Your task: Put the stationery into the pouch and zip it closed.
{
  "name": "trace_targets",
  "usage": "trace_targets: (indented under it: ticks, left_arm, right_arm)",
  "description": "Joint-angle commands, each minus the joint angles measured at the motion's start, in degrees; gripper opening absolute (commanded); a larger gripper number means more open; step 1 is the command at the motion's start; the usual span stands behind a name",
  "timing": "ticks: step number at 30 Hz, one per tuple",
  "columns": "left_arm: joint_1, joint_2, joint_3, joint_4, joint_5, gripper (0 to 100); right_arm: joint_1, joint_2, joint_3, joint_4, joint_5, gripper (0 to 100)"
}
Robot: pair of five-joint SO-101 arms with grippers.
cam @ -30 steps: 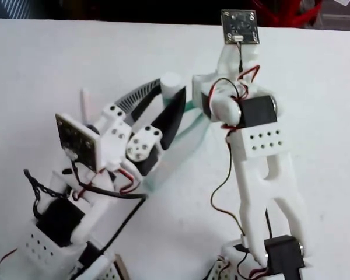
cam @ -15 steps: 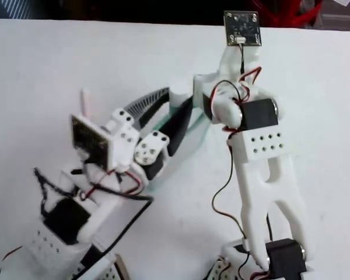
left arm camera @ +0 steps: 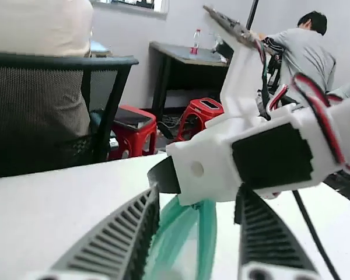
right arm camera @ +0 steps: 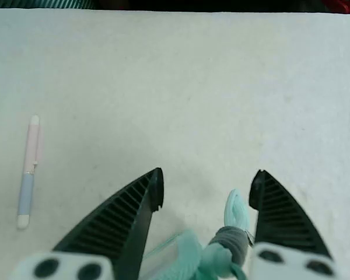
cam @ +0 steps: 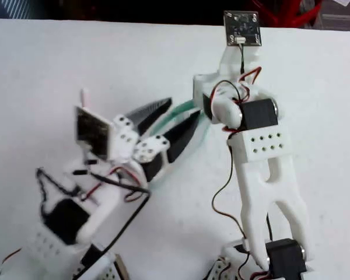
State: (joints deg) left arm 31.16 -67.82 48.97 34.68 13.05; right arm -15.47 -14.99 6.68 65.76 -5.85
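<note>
A translucent green pouch (cam: 186, 107) lies on the white table (cam: 41, 64) between the two arms. My left gripper (cam: 182, 109) stands open low over it, and the pouch (left arm camera: 184, 233) shows between its ribbed fingers (left arm camera: 128, 239). My right gripper (right arm camera: 209, 175) is open too, with the pouch's edge (right arm camera: 189, 248) and a grey zip pull (right arm camera: 228, 240) just inside one finger. A pink and blue pen (right arm camera: 28, 169) lies on the table away from the pouch; its pink end (cam: 84, 96) sticks out behind the left arm's camera board.
The right arm's white wrist block (left arm camera: 239, 157) hangs directly in front of my left gripper. The right arm (cam: 262, 151) runs down the table's right side. Chairs, red stools and a desk stand beyond the far table edge (left arm camera: 58, 169).
The left arm has moved slightly further over the pouch, its fingers still apart. A white round thing seen at its fingertips one second ago is gone from sight. The right arm has barely moved.
</note>
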Motion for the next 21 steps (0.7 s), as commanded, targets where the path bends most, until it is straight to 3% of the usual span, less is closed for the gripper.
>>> trace_targets:
  ticks: [1,5,13,17,21]
  left_arm:
    - [-1.4,-1.9,-9.2,9.7,0.1,23]
    - [-6.7,-2.0,-11.4,11.5,-4.0,23]
    - [-29.5,-1.5,-6.0,12.0,-10.4,23]
    - [-34.9,4.8,0.1,6.4,-14.0,23]
    - [-37.7,17.8,-2.2,3.8,-14.4,23]
  right_arm:
    - [0.5,0.6,2.3,0.0,-0.3,24.1]
    - [0.5,0.6,2.4,0.0,-0.3,24.1]
    - [0.6,0.7,2.5,-0.1,-0.3,24.1]
    - [0.6,0.8,2.5,-0.1,-0.3,24.1]
    - [0.6,0.8,2.5,-0.1,-0.3,24.1]
